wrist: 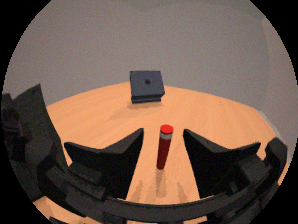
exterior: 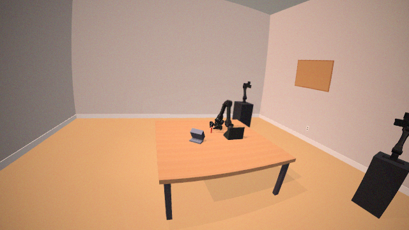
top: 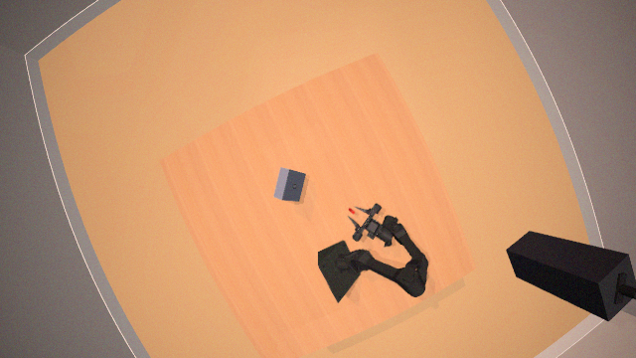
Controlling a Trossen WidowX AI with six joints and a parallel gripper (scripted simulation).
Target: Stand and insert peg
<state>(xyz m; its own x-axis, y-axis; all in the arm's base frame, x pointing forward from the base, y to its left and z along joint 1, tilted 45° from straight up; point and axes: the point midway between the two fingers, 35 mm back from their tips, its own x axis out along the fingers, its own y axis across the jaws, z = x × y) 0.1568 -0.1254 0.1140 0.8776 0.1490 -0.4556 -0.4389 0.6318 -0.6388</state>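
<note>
The red peg stands upright on the table, its white-banded end up. My gripper is open around it, with a gap between the peg and each finger in the wrist view. The blue-grey sloped panel stands apart from the peg, beyond it in the wrist view. Its one hole shows as a dark spot in the face and is empty. The peg's lower end rests near its shadow.
The wooden table carries the arm's dark base. Dark pedestals, one at the right in the top view, stand off the table on the floor.
</note>
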